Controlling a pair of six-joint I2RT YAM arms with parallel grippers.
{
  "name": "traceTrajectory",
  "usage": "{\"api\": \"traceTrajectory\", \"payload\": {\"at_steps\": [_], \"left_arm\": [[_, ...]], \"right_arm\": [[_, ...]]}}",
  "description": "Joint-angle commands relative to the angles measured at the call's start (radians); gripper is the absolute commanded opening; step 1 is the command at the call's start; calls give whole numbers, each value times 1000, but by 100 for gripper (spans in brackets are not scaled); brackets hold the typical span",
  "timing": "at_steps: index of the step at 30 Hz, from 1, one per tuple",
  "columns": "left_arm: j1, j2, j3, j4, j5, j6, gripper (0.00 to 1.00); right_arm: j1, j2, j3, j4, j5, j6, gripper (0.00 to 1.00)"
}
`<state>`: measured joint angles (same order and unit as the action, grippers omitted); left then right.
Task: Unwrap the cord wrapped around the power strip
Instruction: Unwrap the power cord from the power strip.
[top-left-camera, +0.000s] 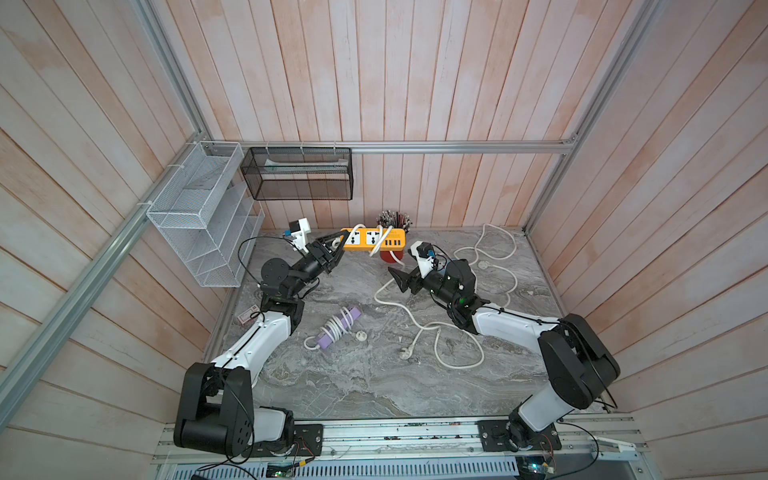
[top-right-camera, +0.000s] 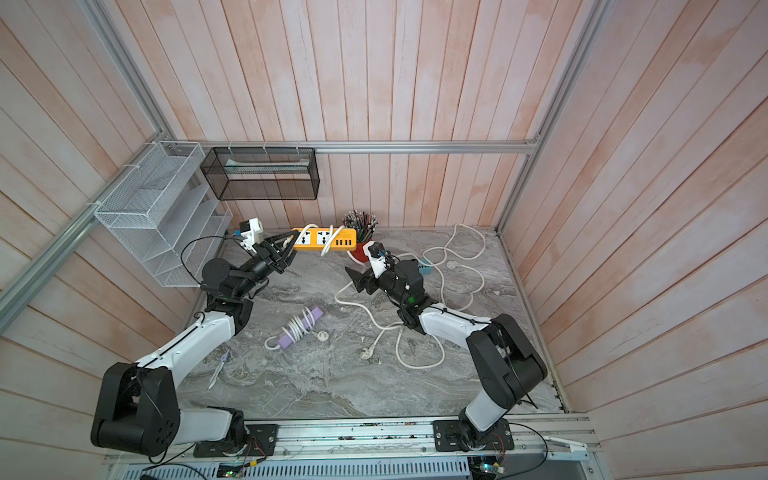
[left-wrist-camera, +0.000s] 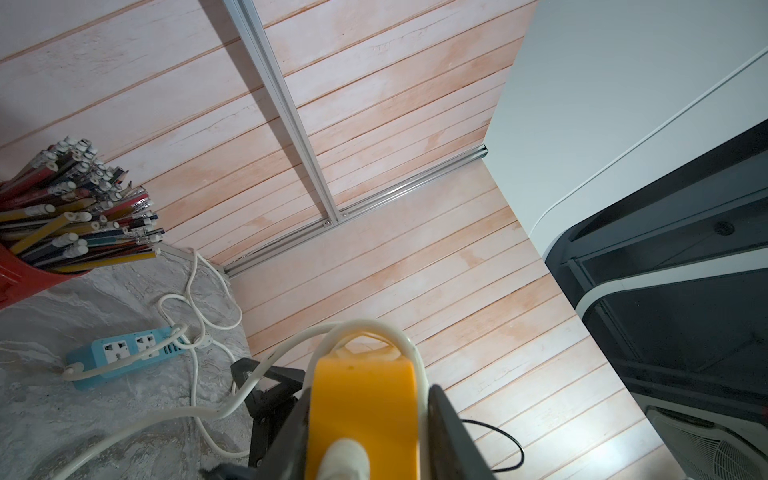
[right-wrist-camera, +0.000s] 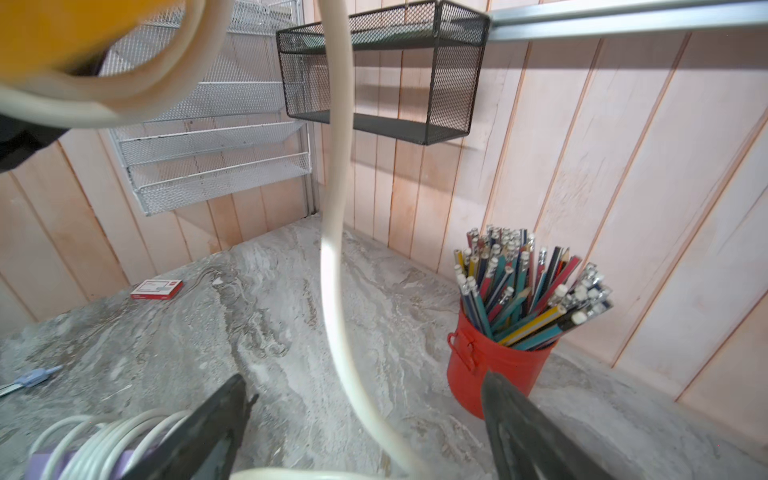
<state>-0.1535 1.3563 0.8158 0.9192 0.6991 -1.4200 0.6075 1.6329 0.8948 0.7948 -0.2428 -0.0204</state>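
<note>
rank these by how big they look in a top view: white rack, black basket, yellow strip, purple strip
1. white rack
2. black basket
3. yellow strip and purple strip: nearly alike; the yellow one is held up nearer the camera, so unranked.

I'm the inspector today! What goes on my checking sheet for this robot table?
Surface: grey marbled table, no spills seen.
Job's things: yellow power strip lifted off the table, two loops of white cord around it; purple power strip lying wrapped in its own cord; blue power strip lying flat, its cord spread loose.
Clutter: red pencil cup, small box, pen.
Hands: left hand shut on the yellow power strip's end; right hand open, white cord hanging between its fingers, not gripped.
Cables: white cord trails over the table to a plug.
Surroundings: white wire rack and black mesh basket on plank walls.
</note>
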Motion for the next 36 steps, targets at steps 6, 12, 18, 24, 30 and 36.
{"api": "traceTrajectory", "payload": {"at_steps": [6, 12, 18, 24, 30, 36], "left_arm": [[-9, -49, -19, 17, -4, -19, 0], [-19, -63, -28, 27, -9, -37, 0], [-20, -84, -53, 6, -13, -33, 0], [-20, -93, -88, 1, -21, -27, 0], [-19, -92, -110, -8, -34, -10, 0], [-11, -72, -118, 20, -43, -15, 0]], "right_arm": [[5, 79, 50, 103, -5, 26, 55], [5, 100, 69, 118, -13, 49, 50], [2, 89, 91, 88, -7, 59, 0], [-12, 37, 86, 62, -9, 65, 0], [-36, -39, 81, 4, -31, 55, 0], [-35, -156, 29, -56, -62, 40, 0]]}}
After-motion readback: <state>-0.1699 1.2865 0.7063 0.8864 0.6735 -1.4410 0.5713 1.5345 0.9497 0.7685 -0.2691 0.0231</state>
